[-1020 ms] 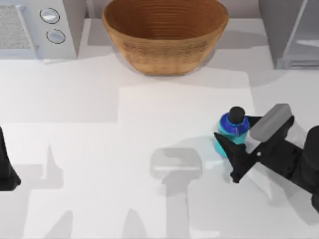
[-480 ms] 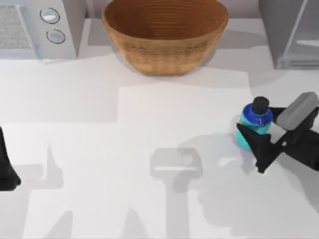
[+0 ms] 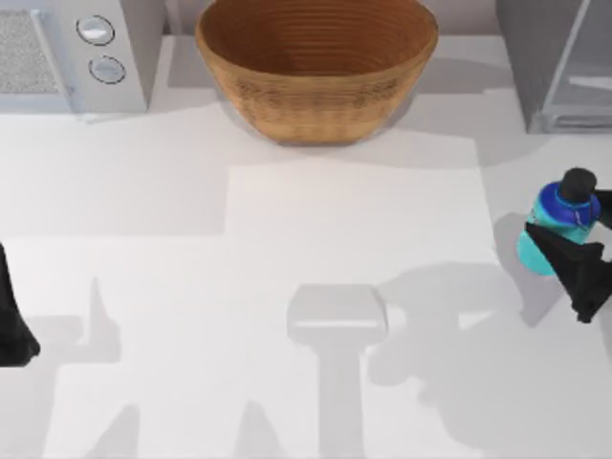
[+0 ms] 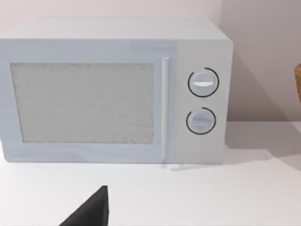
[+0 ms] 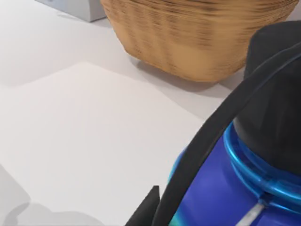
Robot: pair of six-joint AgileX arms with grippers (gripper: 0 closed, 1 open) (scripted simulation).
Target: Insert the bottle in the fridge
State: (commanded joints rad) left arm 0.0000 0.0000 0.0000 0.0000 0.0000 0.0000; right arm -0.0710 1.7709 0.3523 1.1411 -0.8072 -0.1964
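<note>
While you look at the top view, you can see the right gripper at the table's right edge, with its fingers pinching the bottle. This bottle stands upright, black cap on top, and its shadow falls on the table to the left and below it, so it appears lifted. It is below the fridge, which stands in the far right corner, and apart from it. Your wicker basket sits at the far middle and the microwave at the far left. At the left edge rests the left gripper; I cannot tell how its fingers are.
</note>
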